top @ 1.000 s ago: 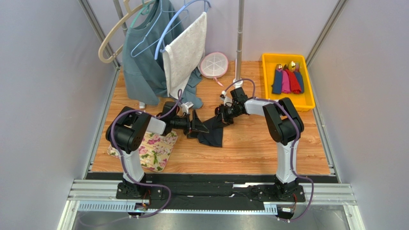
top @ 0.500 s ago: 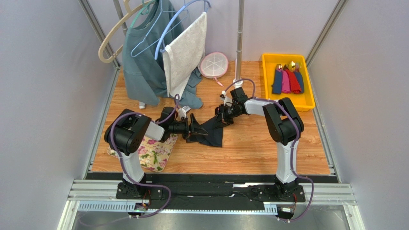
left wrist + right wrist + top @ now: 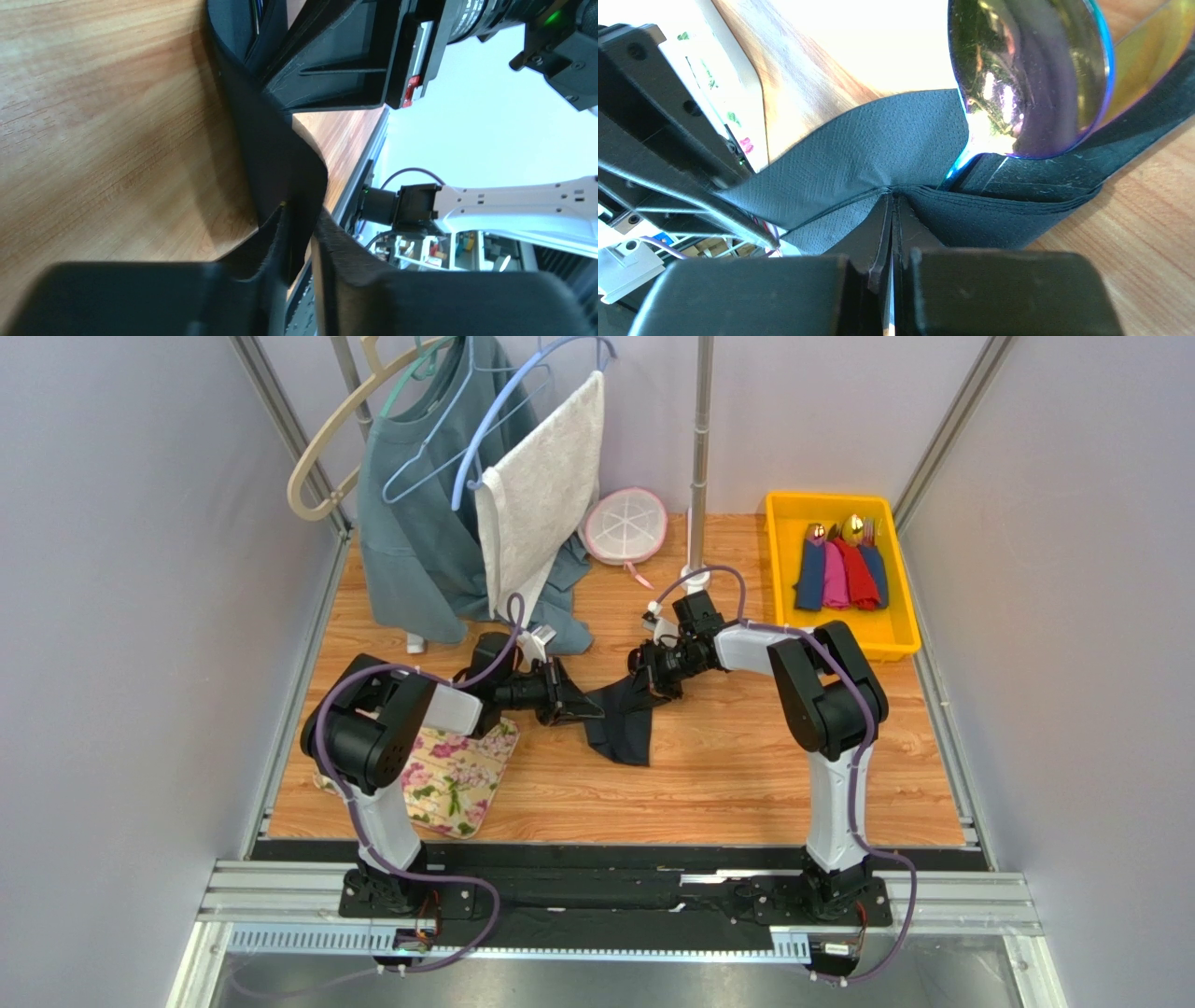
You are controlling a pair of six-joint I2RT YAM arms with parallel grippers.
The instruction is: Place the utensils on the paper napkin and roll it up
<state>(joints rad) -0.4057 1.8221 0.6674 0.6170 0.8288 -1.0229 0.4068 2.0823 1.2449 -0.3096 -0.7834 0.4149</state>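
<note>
A floral mat (image 3: 452,773) lies on the counter (image 3: 730,770) at the left. Just right of it, the left hand (image 3: 572,700) is clenched on one edge of the black paper napkin (image 3: 624,725), which sags between the two hands with its lower part on the wood. The right hand (image 3: 657,672) pinches the opposite edge tight. The spoon (image 3: 1029,70), with its iridescent bowl, sits just beyond those fingertips, against the napkin's fold.

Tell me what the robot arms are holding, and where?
Both hold the black paper napkin: the left end effector pinches a raised fold, the right end effector a crease beside the spoon.
</note>
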